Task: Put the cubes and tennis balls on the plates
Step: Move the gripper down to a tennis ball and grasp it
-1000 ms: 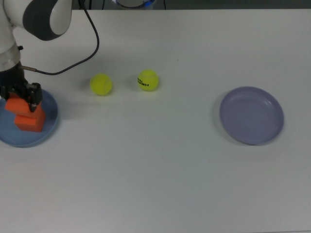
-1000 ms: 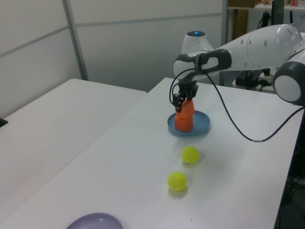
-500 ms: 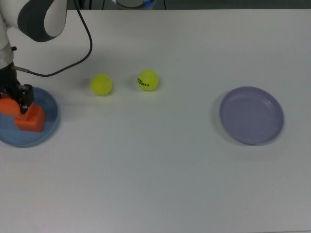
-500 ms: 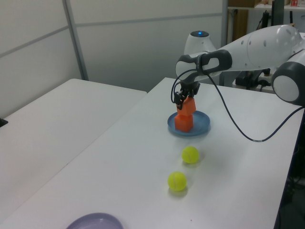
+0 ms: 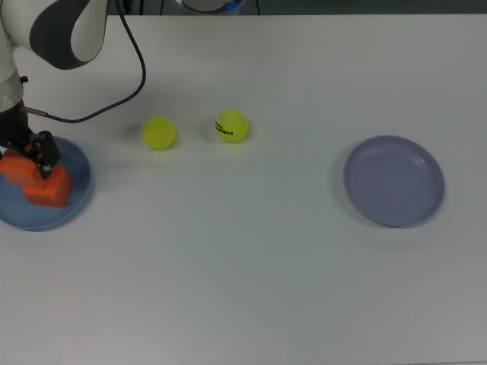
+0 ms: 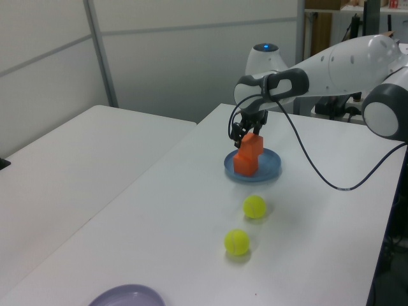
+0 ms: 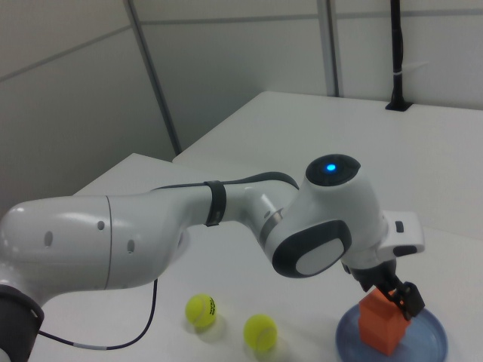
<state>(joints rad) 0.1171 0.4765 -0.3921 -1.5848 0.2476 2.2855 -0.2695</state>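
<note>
Two orange-red cubes are on the light blue plate (image 5: 80,190) at the top view's left edge. The lower cube (image 5: 47,190) lies flat on the plate. The upper cube (image 5: 17,166) sits partly on top of it, offset toward the top view's left, with my gripper (image 5: 24,152) open over it. The left view shows the same stack (image 6: 250,145) under the gripper (image 6: 244,132). Two tennis balls (image 5: 158,132) (image 5: 232,125) lie on the bare table. The lavender plate (image 5: 393,180) holds nothing.
The white table (image 5: 243,289) runs wide between the two plates. The arm's black cable (image 5: 137,68) loops above the table near the left ball. A second table (image 6: 64,159) stands beside this one in the left view.
My gripper has opened wider, and the upper cube has shifted a little toward the top view's left over the blue plate. The lower cube, the balls and the lavender plate have not moved.
</note>
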